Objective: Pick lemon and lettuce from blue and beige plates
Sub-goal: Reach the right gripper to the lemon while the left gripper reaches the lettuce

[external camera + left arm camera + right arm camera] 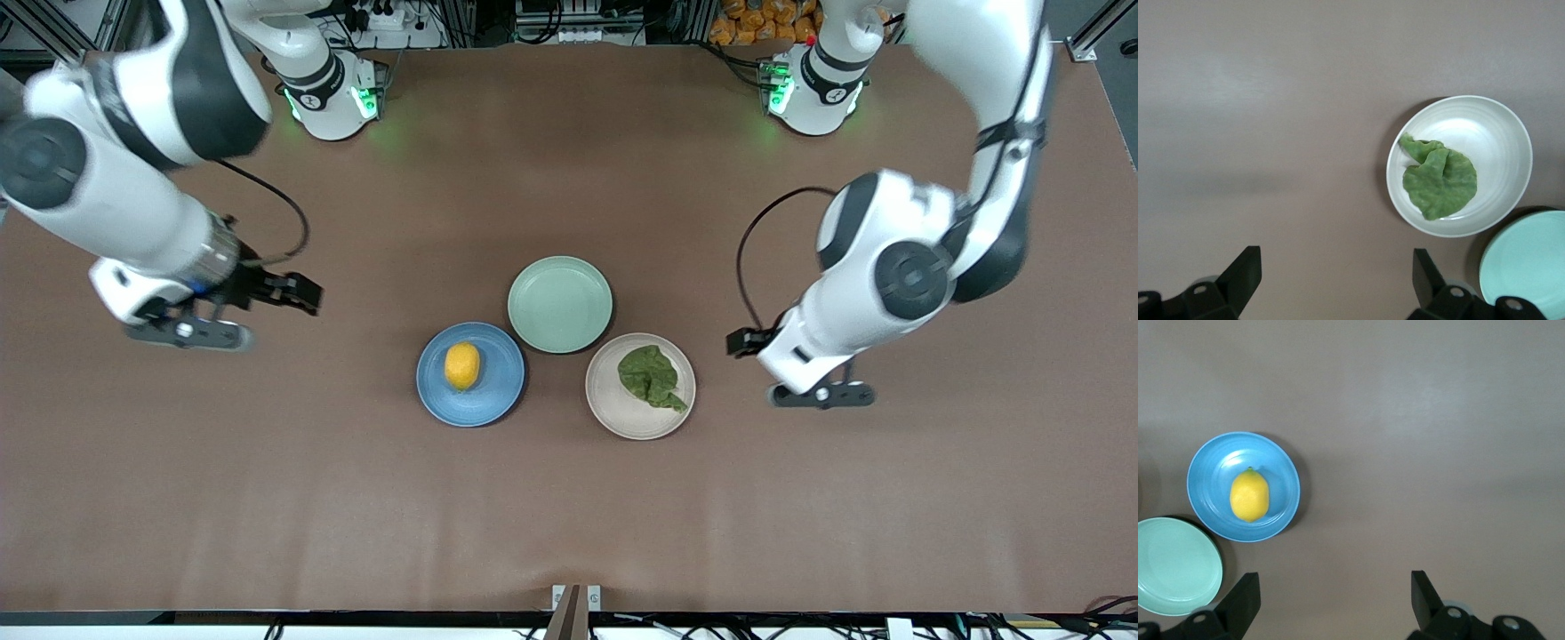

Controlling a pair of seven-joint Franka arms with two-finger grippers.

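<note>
While both arms hover, fingers spread, food untouched.

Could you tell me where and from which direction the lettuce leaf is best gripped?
Probably from straight above, pinching the raised crumpled fold at the middle of the lettuce leaf; it lies flat on the shallow beige plate, so a side approach would likely meet the rim.

Robotics lab: aluminium framing [462, 18], cabling [391, 20], brown-covered table [569, 516].
</note>
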